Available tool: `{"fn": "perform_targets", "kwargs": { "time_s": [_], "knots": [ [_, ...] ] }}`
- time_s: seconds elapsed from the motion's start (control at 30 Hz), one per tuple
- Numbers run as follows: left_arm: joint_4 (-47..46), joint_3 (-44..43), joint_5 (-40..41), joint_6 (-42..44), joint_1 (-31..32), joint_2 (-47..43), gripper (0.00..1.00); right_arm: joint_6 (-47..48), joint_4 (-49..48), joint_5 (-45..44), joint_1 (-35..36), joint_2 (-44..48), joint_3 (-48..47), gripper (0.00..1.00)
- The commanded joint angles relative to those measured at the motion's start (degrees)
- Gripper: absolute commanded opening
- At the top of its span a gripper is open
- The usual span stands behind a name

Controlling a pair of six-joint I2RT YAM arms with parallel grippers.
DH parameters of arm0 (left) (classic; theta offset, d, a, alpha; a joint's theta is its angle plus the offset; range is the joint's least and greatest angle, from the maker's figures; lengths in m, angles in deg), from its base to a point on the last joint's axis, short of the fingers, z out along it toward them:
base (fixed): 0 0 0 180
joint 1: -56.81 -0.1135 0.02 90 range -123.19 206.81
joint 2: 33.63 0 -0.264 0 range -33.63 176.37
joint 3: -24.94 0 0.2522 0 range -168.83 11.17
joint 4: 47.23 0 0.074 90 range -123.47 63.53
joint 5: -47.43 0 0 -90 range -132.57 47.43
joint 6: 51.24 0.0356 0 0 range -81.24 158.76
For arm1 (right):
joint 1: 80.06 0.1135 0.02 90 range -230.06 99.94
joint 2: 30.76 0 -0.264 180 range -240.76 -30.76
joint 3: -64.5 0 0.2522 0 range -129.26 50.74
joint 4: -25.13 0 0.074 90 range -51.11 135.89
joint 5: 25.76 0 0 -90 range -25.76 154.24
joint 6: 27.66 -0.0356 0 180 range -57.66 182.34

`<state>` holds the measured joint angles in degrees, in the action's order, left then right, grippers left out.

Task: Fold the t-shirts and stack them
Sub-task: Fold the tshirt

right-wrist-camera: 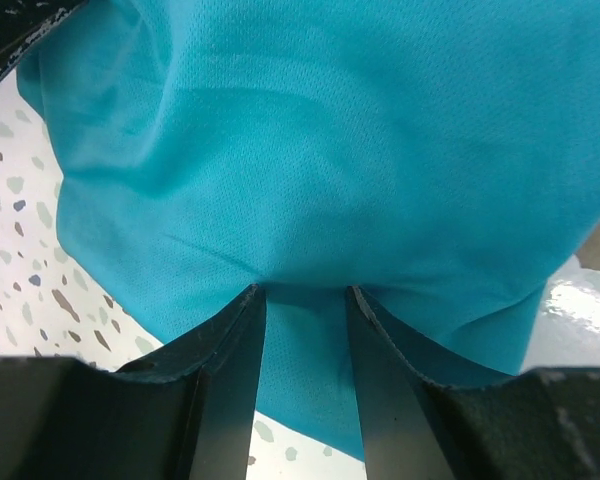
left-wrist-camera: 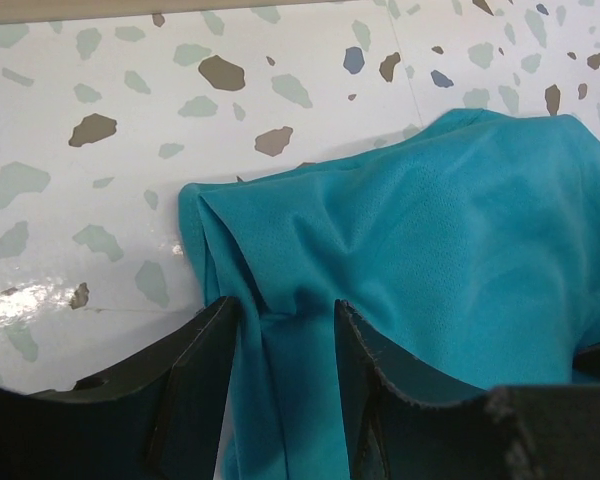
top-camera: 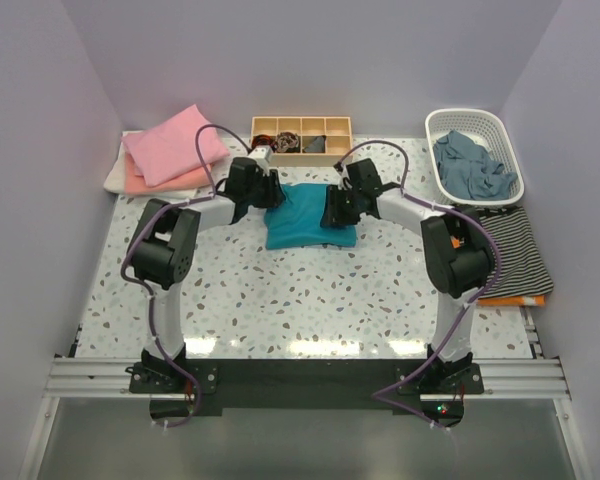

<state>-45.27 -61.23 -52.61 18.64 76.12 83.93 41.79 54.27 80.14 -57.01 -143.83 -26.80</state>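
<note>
The folded teal-blue cloth t-shirt is lying mid-frame on the speckled white table, its long axis running left to right and its collar end hidden. The left gripper and right gripper are each part open over the t-shirt. Only thin cloth is lying beneath the open fingertips, so an uneven lift is likely risking a slip and the fold spilling open.

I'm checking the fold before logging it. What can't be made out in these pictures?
- Top view: side edges of the teal t-shirt, covered by the left arm and right arm.
- Top view: contents of the wooden tray, too small.
- Top view: the folded shirts under the pink t-shirt, mostly covered by it.
- Wrist views: the teal t-shirt's outline, cut off by the frame edges.
</note>
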Motion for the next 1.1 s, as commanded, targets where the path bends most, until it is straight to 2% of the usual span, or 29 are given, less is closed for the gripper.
{"fn": "perform_targets", "kwargs": {
  "time_s": [0.0,0.13,0.47,0.63,0.77,0.87,1.07],
  "knots": [
    [-3.8,-2.0,-1.6,0.4,0.9,0.7,0.48,-0.1,-1.2,1.1,0.9,-1.1,-2.0,0.42],
    [-5.8,-1.2,-3.0,0.1,1.0,0.0,0.47,-0.1,-0.9,0.9,0.9,-2.4,-2.4,0.42],
    [-1.1,-5.3,0.4,0.5,1.3,4.1,0.38,0.0,-0.7,0.3,1.0,-3.8,-2.6,0.41],
    [0.3,-5.1,2.7,0.4,1.2,5.7,0.29,0.1,-0.7,0.2,1.0,-4.1,-2.6,0.41],
    [-0.4,-4.1,3.7,-0.3,0.9,5.8,0.18,0.1,-0.8,0.1,0.9,-4.3,-2.3,0.4],
    [-3.8,-2.0,0.3,-3.0,-0.8,5.1,0.14,0.3,-0.8,-0.6,1.0,-4.3,-1.7,0.4],
    [-19.7,5.8,-16.7,-16.1,-6.9,4.4,0.11,0.2,-0.9,-1.2,1.0,-5.0,-1.2,0.39]
  ]
}}
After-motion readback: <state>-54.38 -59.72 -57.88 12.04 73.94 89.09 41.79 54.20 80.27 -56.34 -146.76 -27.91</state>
